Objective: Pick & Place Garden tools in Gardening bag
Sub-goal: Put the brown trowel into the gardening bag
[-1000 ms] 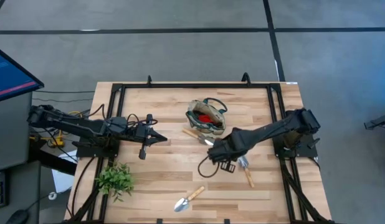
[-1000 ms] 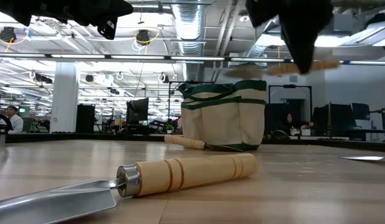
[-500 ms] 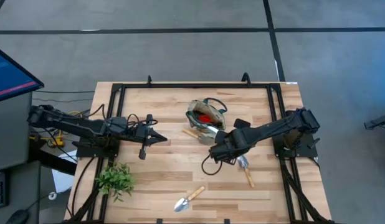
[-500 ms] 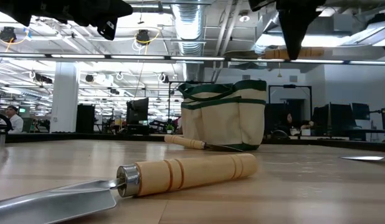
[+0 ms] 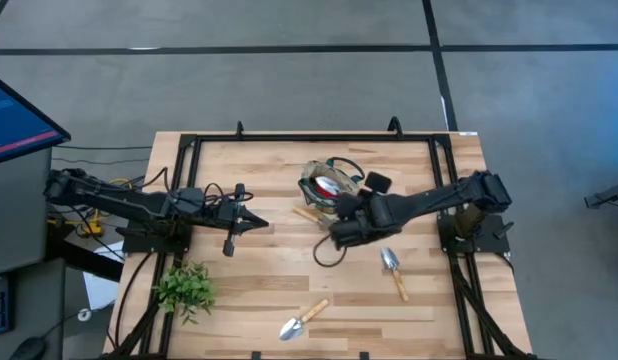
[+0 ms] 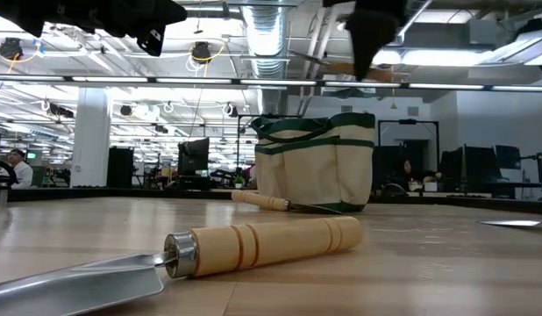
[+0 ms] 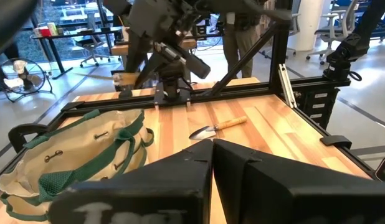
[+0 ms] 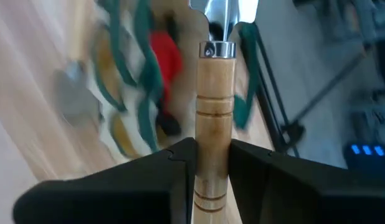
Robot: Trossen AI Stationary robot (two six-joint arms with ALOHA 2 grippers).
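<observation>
Held a wooden-handled trowel (image 8: 214,106) clamped between the right gripper (image 5: 349,232) fingers (image 8: 174,168), handle running straight out ahead, blade toward the gardening bag (image 5: 330,189). Hung with its blade already over the bag's opening. Left gripper (image 5: 251,223) parked well apart above the desk (image 5: 269,280), fingers together. Two more trowels (image 5: 394,271) (image 5: 302,320) lay on the desk, and what was probably another handle (image 5: 307,214) beside the bag. Showed no readable writing.

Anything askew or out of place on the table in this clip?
One wooden-handled tool lies beside the gardening bag instead of inside it. Otherwise nothing stands out; the right gripper holds a trowel above the bag.
</observation>
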